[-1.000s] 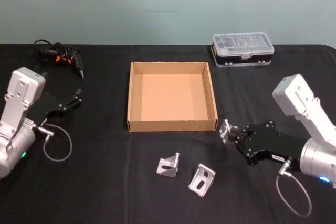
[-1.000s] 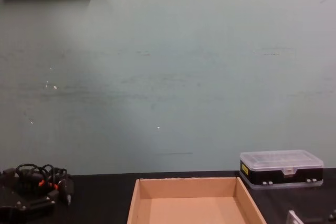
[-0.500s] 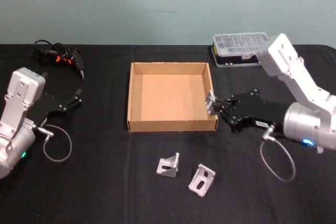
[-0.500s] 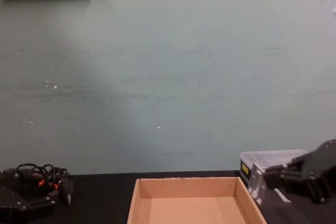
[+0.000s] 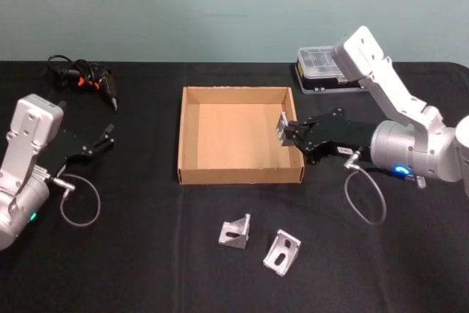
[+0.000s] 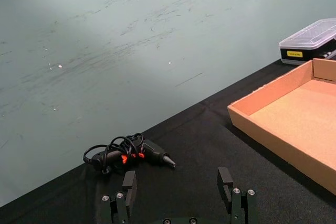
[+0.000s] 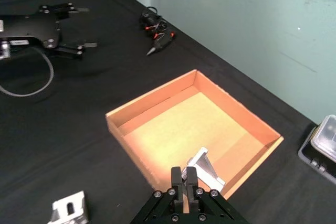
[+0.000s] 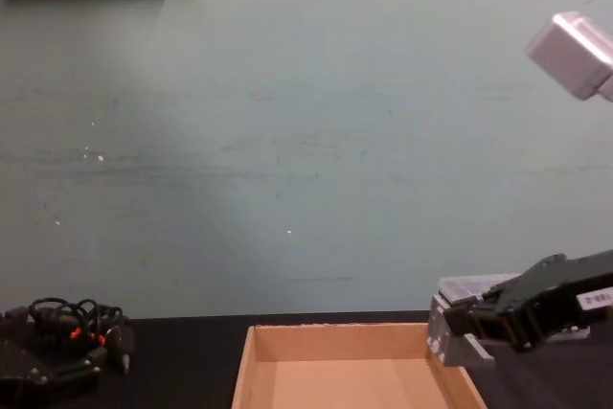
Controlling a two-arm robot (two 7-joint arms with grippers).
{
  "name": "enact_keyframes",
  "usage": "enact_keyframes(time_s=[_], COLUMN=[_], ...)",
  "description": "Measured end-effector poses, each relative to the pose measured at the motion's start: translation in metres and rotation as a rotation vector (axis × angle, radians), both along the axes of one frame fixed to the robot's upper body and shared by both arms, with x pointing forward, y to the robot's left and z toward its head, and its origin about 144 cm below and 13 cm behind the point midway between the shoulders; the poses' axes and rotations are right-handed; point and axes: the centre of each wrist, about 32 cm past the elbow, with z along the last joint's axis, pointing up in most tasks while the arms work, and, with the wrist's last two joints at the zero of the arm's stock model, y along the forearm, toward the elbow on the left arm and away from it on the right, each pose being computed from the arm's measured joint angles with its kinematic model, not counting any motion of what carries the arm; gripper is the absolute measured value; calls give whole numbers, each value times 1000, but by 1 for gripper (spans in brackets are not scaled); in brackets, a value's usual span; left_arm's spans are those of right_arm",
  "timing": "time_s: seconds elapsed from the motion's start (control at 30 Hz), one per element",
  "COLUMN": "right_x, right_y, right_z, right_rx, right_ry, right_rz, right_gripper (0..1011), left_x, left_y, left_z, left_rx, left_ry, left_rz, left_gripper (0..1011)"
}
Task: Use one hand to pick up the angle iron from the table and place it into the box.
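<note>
On the black table (image 5: 146,254) sat the cardboard box (image 5: 239,175), open and bare inside. The right gripper (image 5: 287,129) reached in from the box's right side, its fingers pinched tight on one flange of the angle iron (image 5: 282,124), which hung just above the right wall, towards the inside. The left gripper (image 5: 108,135) was parked near the table's left edge, spread wide and holding nothing. A clear-lidded case (image 5: 322,67) stood behind the right arm, and two other brackets (image 5: 234,231) (image 5: 282,251) lay on the table in front of the box. Released there, the angle iron would likely catch the wall's top edge and tip outside; lowered there, it could strike the wall and shove the light box. The thin pinch might also let it swing. The case's yellow label (image 6: 294,54) was too small to read.
</note>
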Motion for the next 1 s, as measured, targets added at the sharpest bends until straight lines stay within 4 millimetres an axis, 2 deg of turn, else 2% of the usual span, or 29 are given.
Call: enact_keyframes(time_s=[0.47, 1.0], right_x=[35, 58], right_y=[18, 28], right_z=[-19, -37], right_rx=[-3, 4], right_ry=[12, 20], right_rz=[-24, -37], right_gripper=[54, 54], left_x=[0, 0], left_y=[0, 0], left_z=[0, 0], left_rx=[0, 0], left_ry=[0, 0], left_rz=[0, 0], left_gripper=[1011, 1011])
